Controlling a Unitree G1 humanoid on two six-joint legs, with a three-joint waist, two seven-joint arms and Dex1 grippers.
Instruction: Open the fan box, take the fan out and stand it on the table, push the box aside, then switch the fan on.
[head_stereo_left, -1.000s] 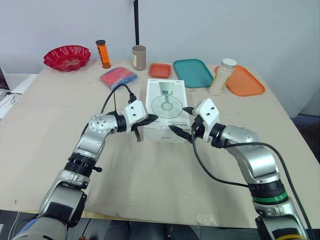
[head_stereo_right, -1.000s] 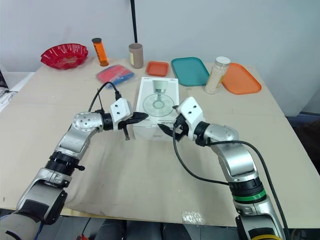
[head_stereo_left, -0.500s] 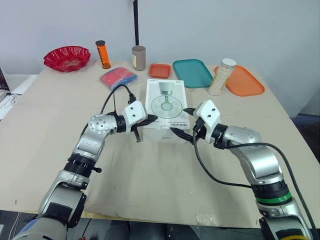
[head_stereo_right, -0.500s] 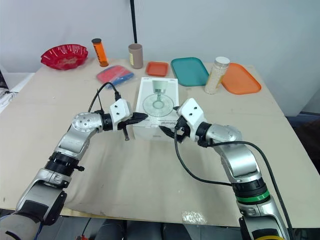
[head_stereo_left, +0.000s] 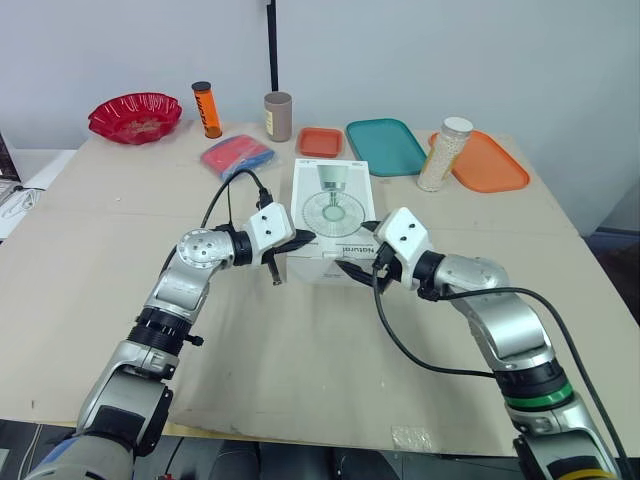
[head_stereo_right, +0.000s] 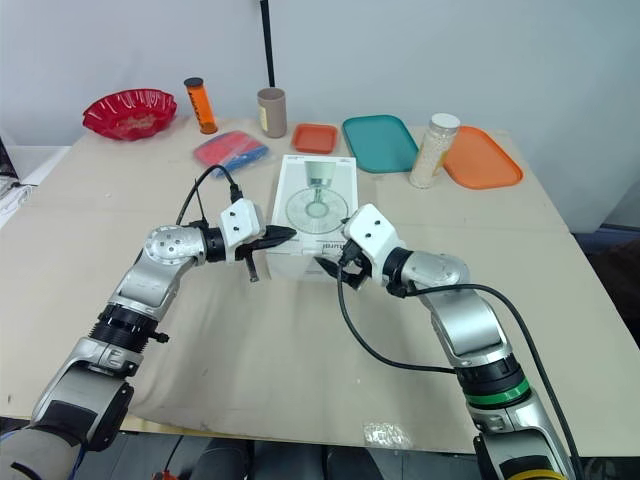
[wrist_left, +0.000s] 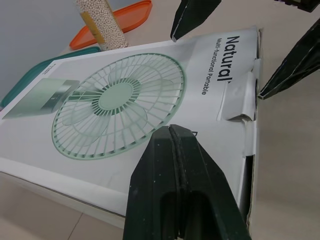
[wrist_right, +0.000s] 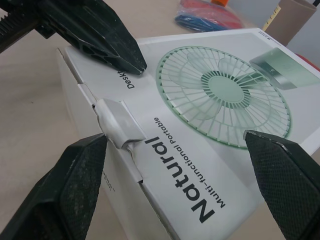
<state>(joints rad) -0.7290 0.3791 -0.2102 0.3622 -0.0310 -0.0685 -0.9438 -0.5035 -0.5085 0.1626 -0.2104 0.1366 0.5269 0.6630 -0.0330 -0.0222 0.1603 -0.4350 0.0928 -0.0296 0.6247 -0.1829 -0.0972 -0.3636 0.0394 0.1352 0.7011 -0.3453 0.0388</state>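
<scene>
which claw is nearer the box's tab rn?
Right. Right claw, open, straddles the box at its near end, one finger beside the tab. Left claw, shut, sits over the top's left corner, farther off.

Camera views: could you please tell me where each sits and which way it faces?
Head stereo pair: on the head, facing forward and down at the white cardboard fan box on the tan table; both arms show.
Left wrist view: along the left gripper, jaws shut, across the box top.
Right wrist view: along the right gripper, jaws open, at the box's near end.
Shared: each wrist view shows the box and the other gripper.
</scene>
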